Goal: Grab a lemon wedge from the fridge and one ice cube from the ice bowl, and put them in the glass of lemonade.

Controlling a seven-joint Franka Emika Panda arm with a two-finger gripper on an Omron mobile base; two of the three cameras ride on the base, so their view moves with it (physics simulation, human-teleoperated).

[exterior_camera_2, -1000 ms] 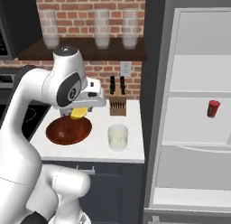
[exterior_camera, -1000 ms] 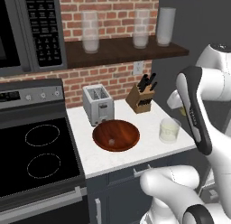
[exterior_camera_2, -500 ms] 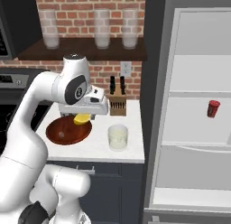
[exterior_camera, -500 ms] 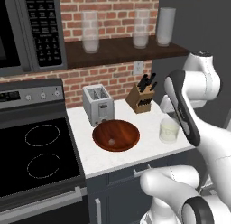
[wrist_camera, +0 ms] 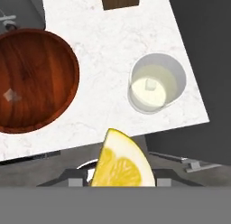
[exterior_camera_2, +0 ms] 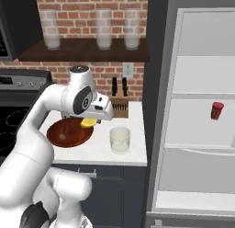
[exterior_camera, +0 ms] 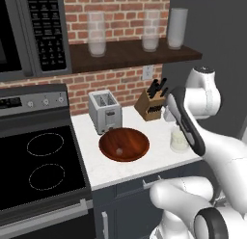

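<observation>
The gripper [exterior_camera_2: 90,122] hung above the white counter [wrist_camera: 113,47], its jaws closed on the lemon wedge [wrist_camera: 121,161], which sat at the bottom of the hand view as a bright yellow slice with pale rind along its curved edge and the cut face showing. From the right base view the wedge [exterior_camera_2: 88,122] showed as a small yellow lump under the hand, over the far right rim of the ice bowl [exterior_camera_2: 69,132]. The glass of lemonade [wrist_camera: 156,82] stood near the counter's right edge, just short of the front corner, with bare counter between it and the bowl [wrist_camera: 32,80]; a small pale cube floated in its yellowish liquid. One ice cube [wrist_camera: 10,96] lay inside the reddish-brown bowl, left of centre. Behind, the toaster [exterior_camera: 105,111] and knife block [exterior_camera: 151,103] stood against the brick wall, well apart from the glass [exterior_camera: 178,139]. To the right, the fridge [exterior_camera_2: 197,107] stood open, a red can [exterior_camera_2: 216,111] on one pale shelf.
</observation>
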